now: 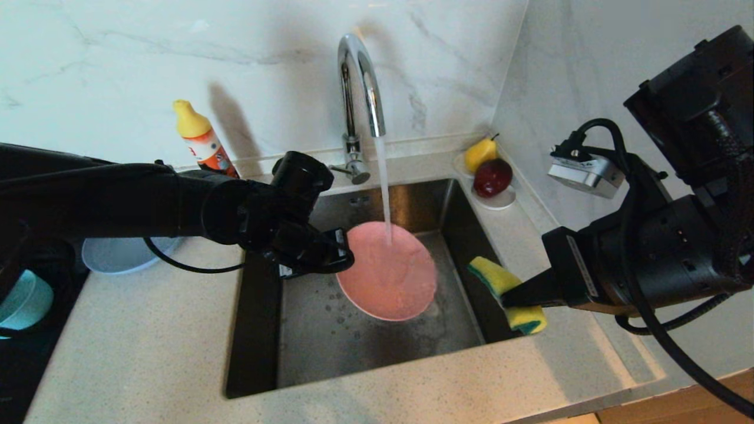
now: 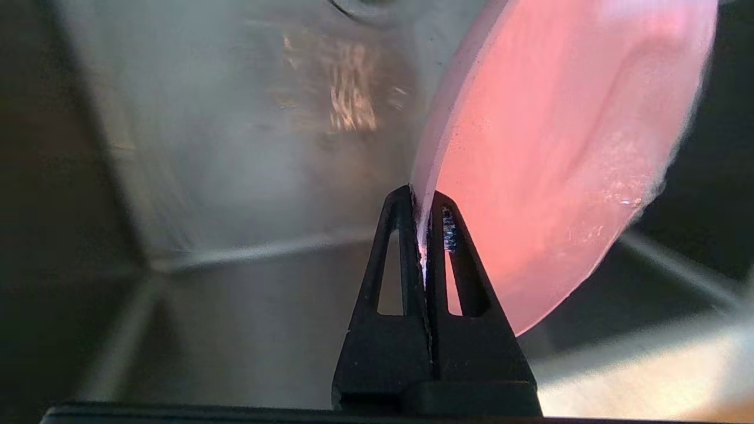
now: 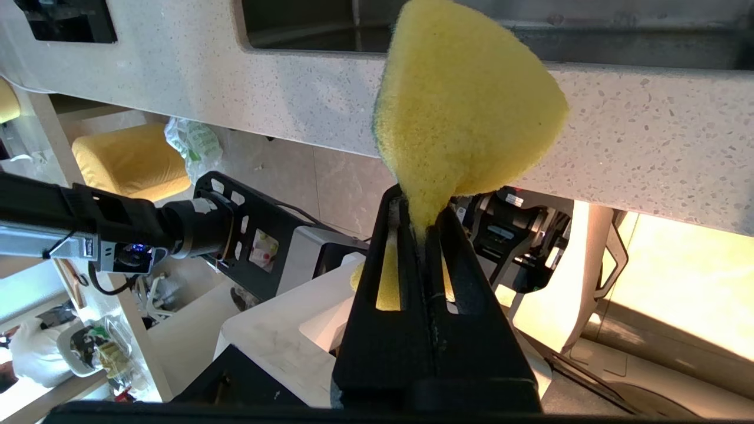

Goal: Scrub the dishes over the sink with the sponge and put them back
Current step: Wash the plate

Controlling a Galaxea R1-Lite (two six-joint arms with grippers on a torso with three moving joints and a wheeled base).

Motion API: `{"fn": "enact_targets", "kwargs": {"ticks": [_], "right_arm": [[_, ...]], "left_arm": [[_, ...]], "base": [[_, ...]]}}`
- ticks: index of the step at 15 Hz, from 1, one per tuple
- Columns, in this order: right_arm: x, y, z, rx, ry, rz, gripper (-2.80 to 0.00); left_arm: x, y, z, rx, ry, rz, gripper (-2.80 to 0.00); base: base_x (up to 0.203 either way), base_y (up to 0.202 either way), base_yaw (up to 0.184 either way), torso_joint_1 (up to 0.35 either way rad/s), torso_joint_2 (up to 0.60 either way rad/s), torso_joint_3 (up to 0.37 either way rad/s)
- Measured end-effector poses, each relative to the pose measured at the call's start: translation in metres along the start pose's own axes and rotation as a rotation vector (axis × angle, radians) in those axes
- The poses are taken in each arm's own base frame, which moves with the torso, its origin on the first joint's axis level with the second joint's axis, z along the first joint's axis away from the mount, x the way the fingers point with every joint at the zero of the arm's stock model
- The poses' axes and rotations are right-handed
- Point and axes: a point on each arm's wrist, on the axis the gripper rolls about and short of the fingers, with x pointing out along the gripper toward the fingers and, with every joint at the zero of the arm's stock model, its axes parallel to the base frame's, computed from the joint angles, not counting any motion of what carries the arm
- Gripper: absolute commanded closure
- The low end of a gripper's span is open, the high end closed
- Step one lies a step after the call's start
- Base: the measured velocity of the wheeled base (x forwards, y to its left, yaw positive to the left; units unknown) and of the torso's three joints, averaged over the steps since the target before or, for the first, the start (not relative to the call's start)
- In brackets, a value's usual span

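The pink plate point(image 1: 387, 272) hangs tilted over the sink point(image 1: 377, 347), and the stream from the tap point(image 1: 359, 82) lands on its upper face. The left end effector point(image 1: 340, 252) has clenched on the plate's rim at the side nearest the left arm, its fingers pressed together with only the thin edge between them. The right end effector point(image 1: 511, 297) is parked over the sink's right edge, gripping the sponge point(image 1: 508, 287) tight, yellow foam bulging out past the fingers and a green layer showing at the ends.

On the counter point(image 1: 147, 347) to the left sits the light-blue plate point(image 1: 121, 254), partly behind the left arm, and further left the teal bowl point(image 1: 23, 300). A detergent bottle point(image 1: 203, 140) with a yellow cap stands against the wall, and a white saucer point(image 1: 498, 201) holding a pear point(image 1: 480, 154) and a dark red fruit point(image 1: 492, 176) rests in the back right corner.

The left wrist view alone shows the plate's rim point(image 2: 433, 171) wedged between the finger pads point(image 2: 450, 235). The right wrist view alone shows how hard the sponge point(image 3: 465, 112) is pinched to a narrow neck at the fingertips point(image 3: 439, 235), with the counter's front edge point(image 3: 648, 147) behind it
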Motion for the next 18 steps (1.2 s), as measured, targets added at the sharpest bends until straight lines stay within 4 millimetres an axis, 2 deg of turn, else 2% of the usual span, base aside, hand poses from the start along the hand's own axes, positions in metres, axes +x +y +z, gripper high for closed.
{"fn": "enact_targets", "kwargs": {"ticks": [4, 8, 11, 15, 18], "right_arm": [[0.002, 0.000, 0.001, 0.000, 0.001, -0.002, 0.00], [0.004, 0.000, 0.003, 0.003, 0.004, -0.004, 0.00], [0.006, 0.000, 0.003, 0.006, 0.006, -0.007, 0.00], [0.005, 0.001, 0.003, 0.005, 0.004, -0.005, 0.00], [0.004, 0.001, 0.003, 0.004, 0.004, -0.004, 0.00]], "left_arm": [[-0.033, 0.017, 0.004, 0.096, -0.105, 0.118, 0.00], [-0.083, 0.043, 0.015, 0.197, -0.258, 0.207, 0.00], [-0.111, 0.062, 0.017, 0.259, -0.391, 0.227, 0.00], [-0.128, 0.078, 0.011, 0.297, -0.596, 0.225, 0.00], [-0.137, 0.081, 0.007, 0.288, -0.754, 0.190, 0.00]], "base": [[0.000, 0.000, 0.000, 0.000, 0.00, 0.000], [0.000, 0.000, 0.000, 0.000, 0.00, 0.000], [0.000, 0.000, 0.000, 0.000, 0.00, 0.000], [0.000, 0.000, 0.000, 0.000, 0.00, 0.000], [0.000, 0.000, 0.000, 0.000, 0.00, 0.000]]}}
